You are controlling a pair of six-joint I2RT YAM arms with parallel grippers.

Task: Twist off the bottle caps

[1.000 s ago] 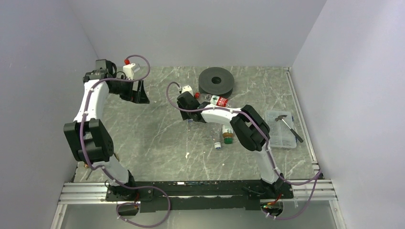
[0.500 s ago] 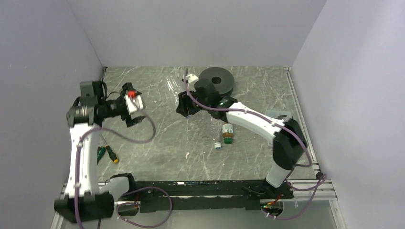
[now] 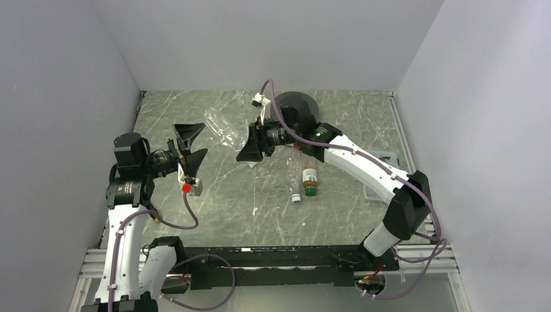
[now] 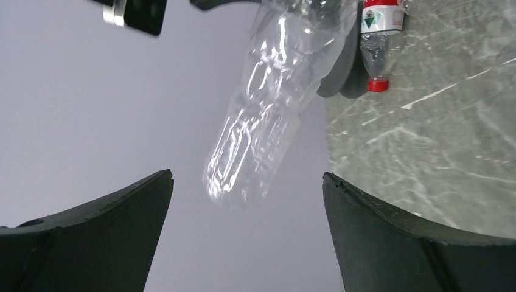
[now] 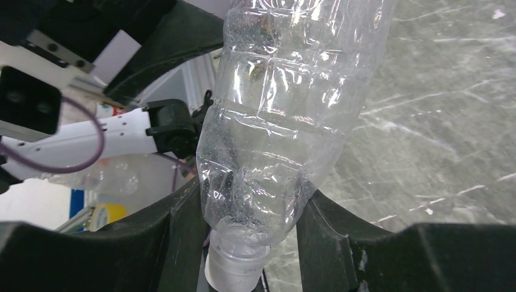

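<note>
Black disc (image 4: 342, 68) behind clear bottle (image 4: 268, 103)

Left tool (image 3: 204, 138) gapes wide, facing the clamped right tool (image 3: 246, 144).

The grey marbled table (image 3: 214, 208) carries an amber bottle (image 3: 310, 179), a clear bottle (image 3: 293, 174) and a black disc (image 3: 303, 103).

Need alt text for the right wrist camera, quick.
The right gripper holds a clear plastic bottle by its shoulder, just above the neck, which points toward the camera. The bottle's ribbed body stretches up and away over the grey marbled table.
</note>
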